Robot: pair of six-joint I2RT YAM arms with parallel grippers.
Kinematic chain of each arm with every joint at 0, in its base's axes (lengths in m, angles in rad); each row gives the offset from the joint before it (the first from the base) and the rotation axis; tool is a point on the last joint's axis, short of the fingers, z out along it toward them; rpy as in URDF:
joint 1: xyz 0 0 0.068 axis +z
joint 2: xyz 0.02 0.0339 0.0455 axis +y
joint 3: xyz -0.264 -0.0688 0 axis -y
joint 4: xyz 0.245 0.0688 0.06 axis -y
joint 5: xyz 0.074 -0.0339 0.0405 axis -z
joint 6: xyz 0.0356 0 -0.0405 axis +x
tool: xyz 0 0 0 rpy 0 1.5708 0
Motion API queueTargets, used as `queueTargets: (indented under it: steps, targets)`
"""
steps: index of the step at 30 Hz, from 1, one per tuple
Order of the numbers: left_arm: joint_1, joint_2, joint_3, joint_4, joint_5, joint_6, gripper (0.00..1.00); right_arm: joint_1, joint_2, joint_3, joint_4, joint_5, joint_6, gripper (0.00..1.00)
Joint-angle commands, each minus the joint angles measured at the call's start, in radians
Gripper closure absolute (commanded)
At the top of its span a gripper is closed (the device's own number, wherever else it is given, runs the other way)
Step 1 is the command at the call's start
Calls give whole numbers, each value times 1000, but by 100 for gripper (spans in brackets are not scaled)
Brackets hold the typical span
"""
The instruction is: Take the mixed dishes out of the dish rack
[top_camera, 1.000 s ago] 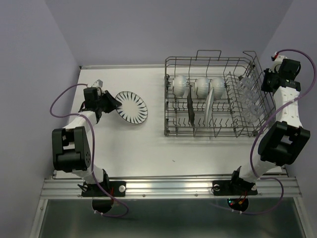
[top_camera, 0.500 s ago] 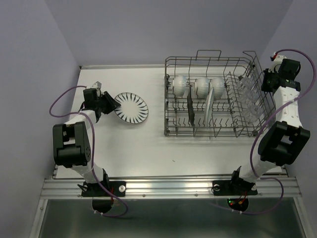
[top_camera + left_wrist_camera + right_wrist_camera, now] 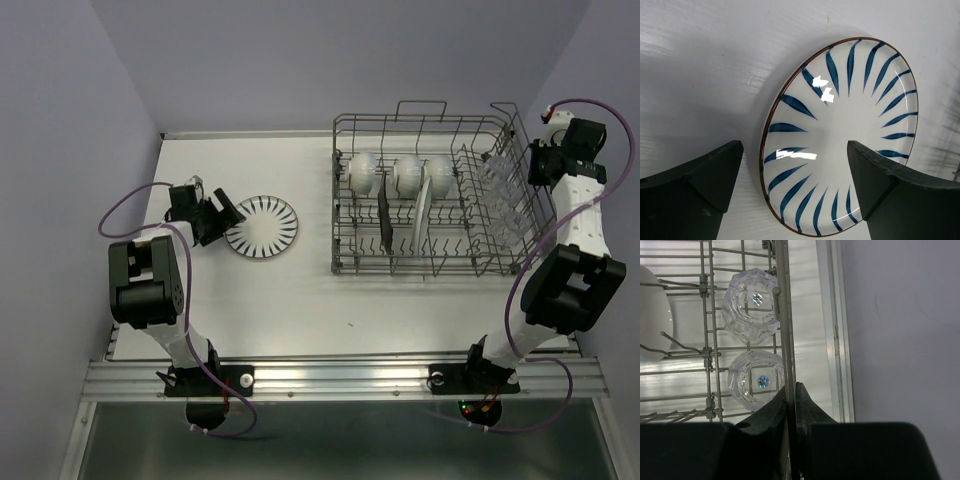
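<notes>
While the overhead view shows both arms extended, I note the left gripper (image 3: 222,220) at the left of the frame, just beside the striped plate (image 3: 262,226). In the left wrist view the left gripper (image 3: 794,150) stands wide. Its two dark fingers (image 3: 695,190) sit in the lower corners, either side of the near edge of the striped plate (image 3: 840,135). I see no contact between fingers and plate. The plate is white with blue radial strokes and a thin brown rim, and it lies flat on the white table (image 3: 280,290), well apart from the dish rack (image 3: 345,200).

The rack fills the upper right of the overhead frame. Along its far row sit three white bowls (image 3: 365,172). Nearer the middle a dark plate (image 3: 384,225) and a white plate (image 3: 423,215) stand on edge between the tines. Clear tumblers (image 3: 505,200) occupy the right-hand section.

The right gripper (image 3: 538,165) is at the rack's upper right corner. In the right wrist view the right gripper (image 3: 791,395) is pinched narrow, and the top wire of the dish rack (image 3: 782,315) runs straight down between its fingertips. I read this as a grip on that rim wire. Two tumblers (image 3: 751,305) sit inside the rack just left of that wire, one above the other in the frame. Part of a white dish shows at the left edge of that view; I cannot tell which one.
</notes>
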Motion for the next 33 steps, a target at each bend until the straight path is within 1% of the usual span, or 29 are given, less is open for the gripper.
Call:
queueTargets:
  steps: [1,8,12,13,15,16,17,18,19,20,21,22,25,27,28,29,30,31,32,33]
  targets:
    - [1,-47,37,8,-43,10,1,8,67,-5,-17,-65,-32,99]
    - [1,-65,66,-30,-45,-8,1,-2,86,14,-17,-62,-64,99]
    - [1,-134,105,-78,-50,-22,1,-11,84,21,-17,-56,-83,99]
    - [1,-151,112,-90,-59,-25,1,-11,86,26,-20,-56,-83,98]
    - [1,-194,160,-130,-76,-27,1,-11,81,21,-32,-68,-86,87]
    - [1,-209,178,-180,-86,-33,1,-11,69,18,-34,-74,-84,75]
    - [1,-241,221,-203,-96,-33,1,-11,63,15,-33,-77,-81,60]
    - [1,-260,240,-222,-96,-33,1,-11,58,18,-34,-72,-75,49]
    - [1,-301,273,-249,-96,-33,1,-11,46,24,-36,-68,-66,31]
    - [1,-323,286,-260,-87,-30,1,-11,35,27,-37,-60,-61,22]
    - [-1,-344,298,-269,-76,-25,1,-11,24,30,-40,-48,-61,17]
    - [-1,-363,310,-289,-56,-22,1,-11,3,34,-40,-40,-54,0]
    - [-1,-442,341,-315,-31,-10,1,-11,-35,66,-43,-5,-28,0]
    - [-1,-505,338,-320,-54,-7,1,-11,-83,87,-43,-3,18,0]
    - [-1,-524,340,-335,-77,-7,1,-11,-98,116,-46,-17,67,0]
    - [-2,-538,346,-352,-105,-10,1,-11,-114,130,-52,-46,87,0]
    - [-2,-550,372,-402,-167,-16,1,-11,-150,150,-54,-121,144,0]
    - [-4,-549,388,-433,-210,-19,1,0,-166,158,-57,-161,173,0]
    - [-7,-545,410,-462,-288,-18,1,17,-181,165,-63,-199,190,0]
    - [-11,-527,448,-490,-322,-6,1,43,-216,165,-69,-241,198,0]
